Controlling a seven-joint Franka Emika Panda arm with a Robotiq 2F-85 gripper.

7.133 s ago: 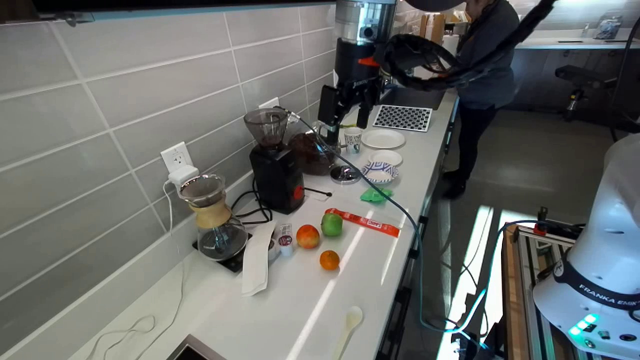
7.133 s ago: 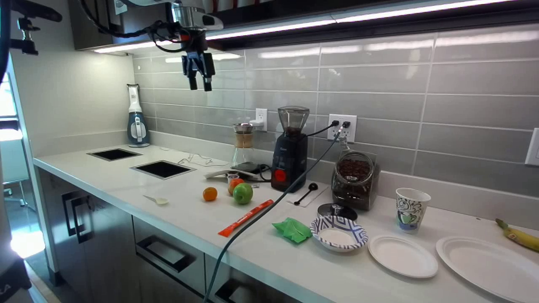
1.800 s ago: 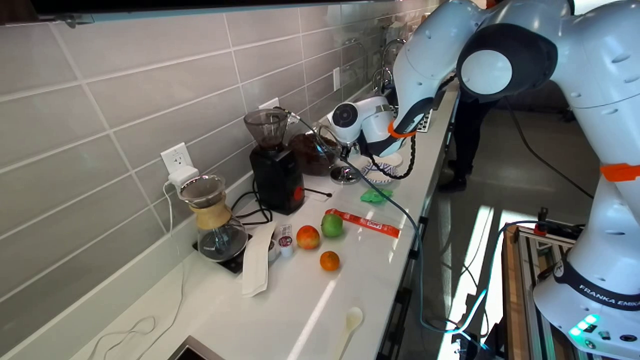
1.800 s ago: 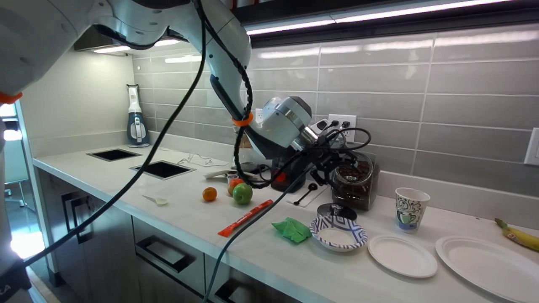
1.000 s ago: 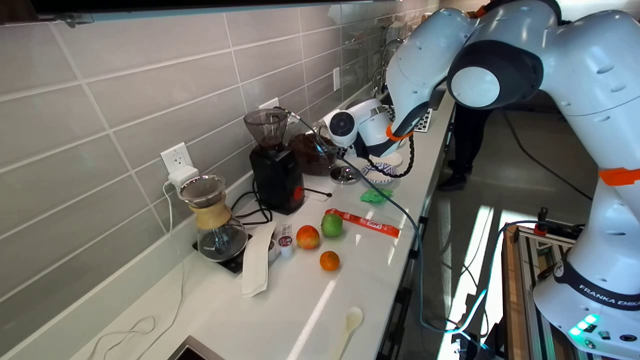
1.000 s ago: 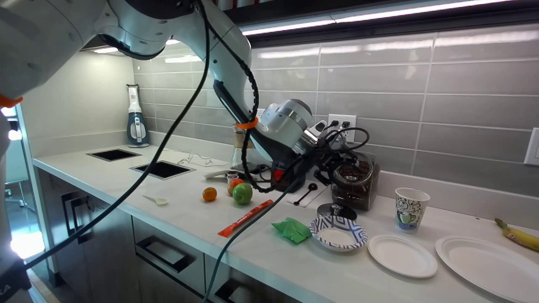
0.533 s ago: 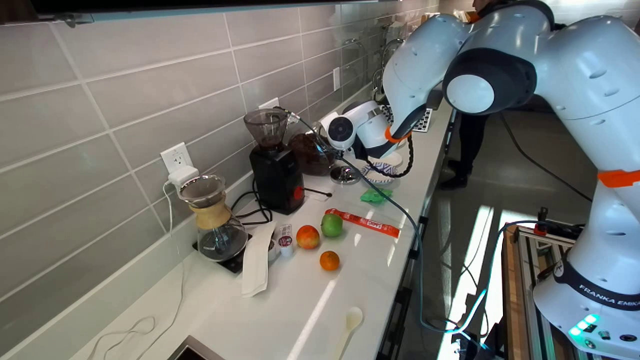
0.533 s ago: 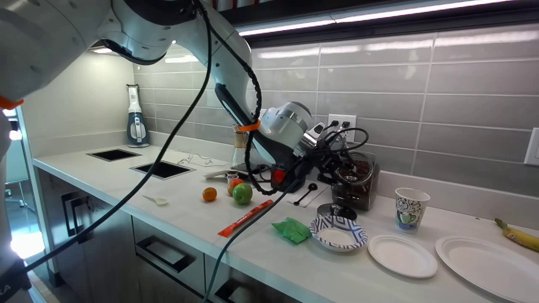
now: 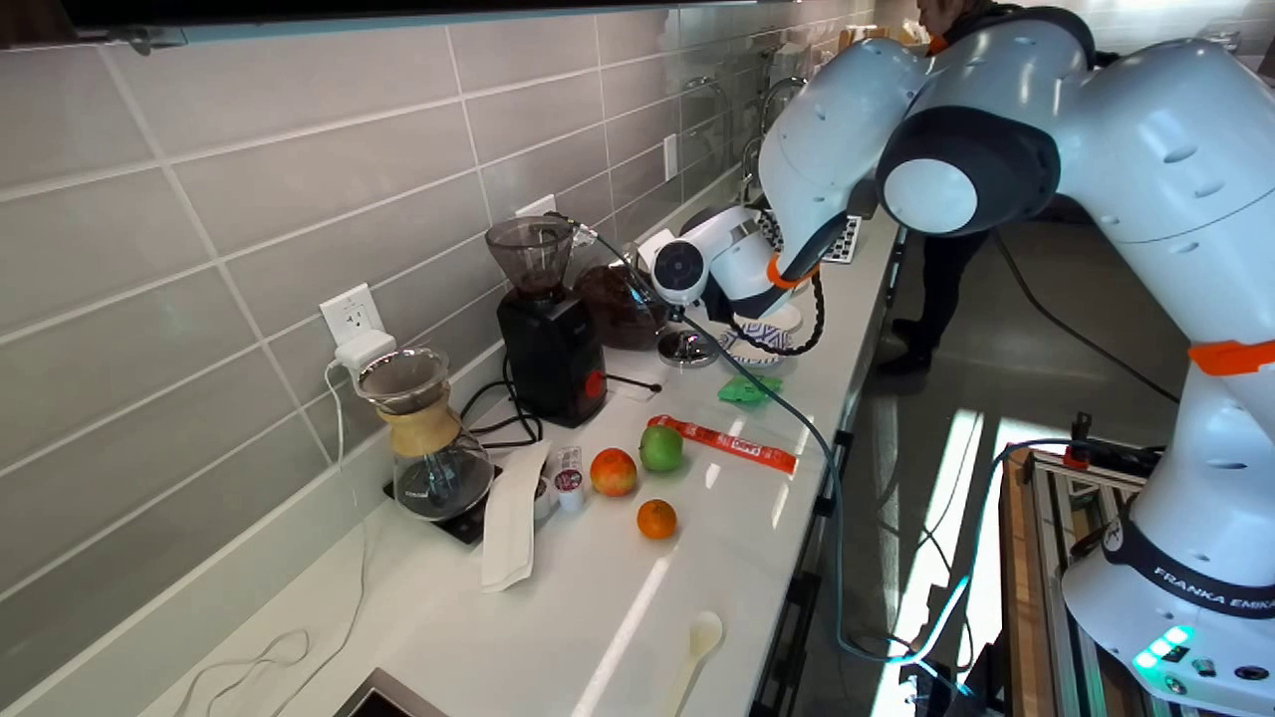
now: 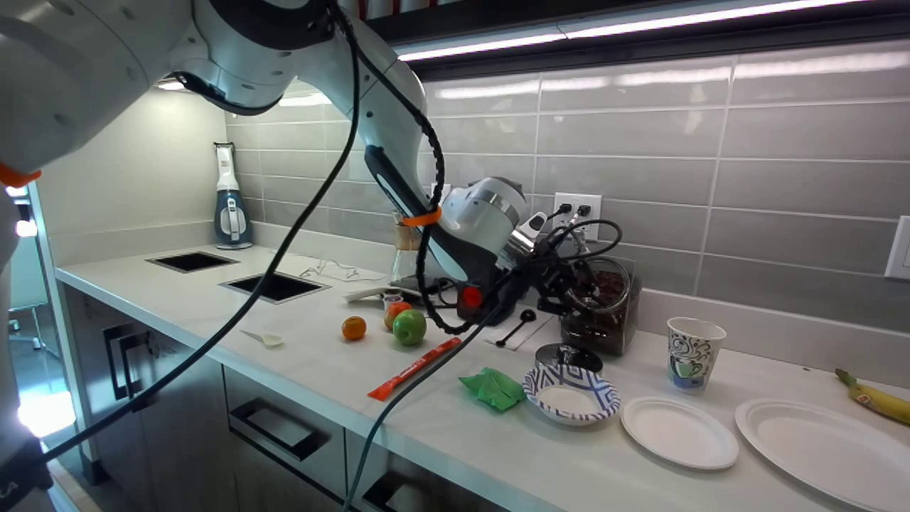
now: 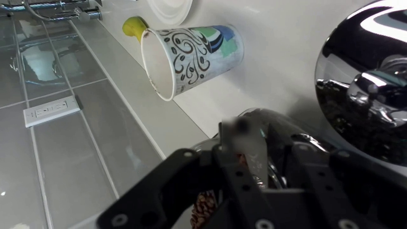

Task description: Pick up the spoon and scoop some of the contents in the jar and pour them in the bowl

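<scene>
The glass jar (image 10: 601, 334) of brown beans leans with its round mouth toward the room. At that mouth is my gripper (image 10: 572, 291), black and tilted. In the wrist view, the gripper (image 11: 249, 133) has its fingers apart, but closing. Beans and a grey strip (image 11: 258, 162) with faint marks show in the gap; a blurred patch covers the fingertip area, and whether the strip is touched I cannot tell. A pale spoon (image 9: 705, 632) lies on the counter, far from the gripper; a black spoon (image 10: 515, 328) rests near the grinder. Before the jar sits the blue-patterned white bowl (image 10: 576, 400).
The black coffee grinder (image 9: 553, 349) stands beside the jar. A shiny lid (image 11: 337, 95) lies between jar and bowl. A paper cup (image 11: 197, 57) and white plates (image 10: 679, 434) are further along. A blue-green cable (image 10: 419, 380) hangs across the counter.
From high up, my arm has come down to the jar's mouth. Over the last second it has sunk slightly, and the gripper has narrowed. Objects on the counter have stayed put.
</scene>
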